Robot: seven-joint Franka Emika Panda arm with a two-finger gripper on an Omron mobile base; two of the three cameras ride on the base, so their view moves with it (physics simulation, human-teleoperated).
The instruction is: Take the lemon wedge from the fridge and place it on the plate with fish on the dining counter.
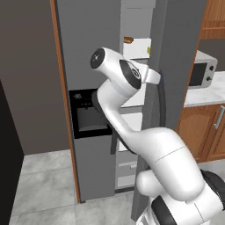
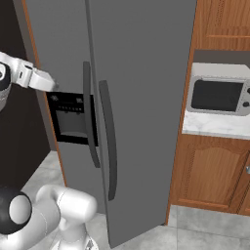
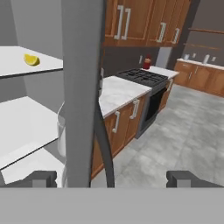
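Right fridge door swung partly ajar, so white shelves exposed. Hand spread wide astride door edge, nothing grasped. Lemon wedge seen resting on upper shelf.

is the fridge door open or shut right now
Partly open. In the left base view the right door of the fridge stands ajar, baring white shelves; the hand view shows the lemon wedge on one.
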